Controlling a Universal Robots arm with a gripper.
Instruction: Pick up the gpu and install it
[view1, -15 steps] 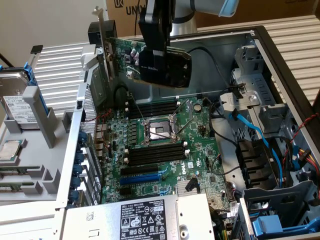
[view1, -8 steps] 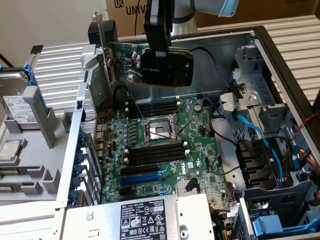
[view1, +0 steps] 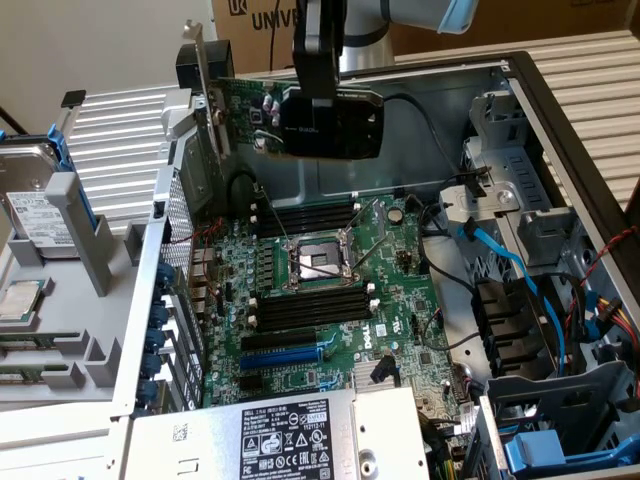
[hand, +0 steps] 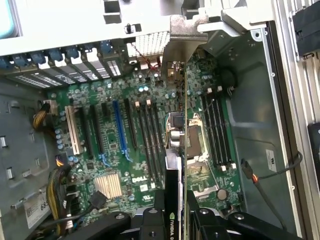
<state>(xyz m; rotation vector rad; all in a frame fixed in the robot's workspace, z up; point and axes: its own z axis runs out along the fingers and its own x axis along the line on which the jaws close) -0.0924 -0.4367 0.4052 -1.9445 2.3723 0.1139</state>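
Jaws are gripping the gpu (view1: 340, 130), holding it upright above the motherboard (view1: 400, 290). Mid-carry, I'd say; seating it is going to need its edge lined up over the blue slot (hand: 119, 131).

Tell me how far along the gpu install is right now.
Done: the gpu is picked up and clamped in the gripper, touching nothing else. In hand: it hangs above the open computer case, over the motherboard near the CPU socket. Left: seating it. The blue expansion slot and the slots beside it stand empty.
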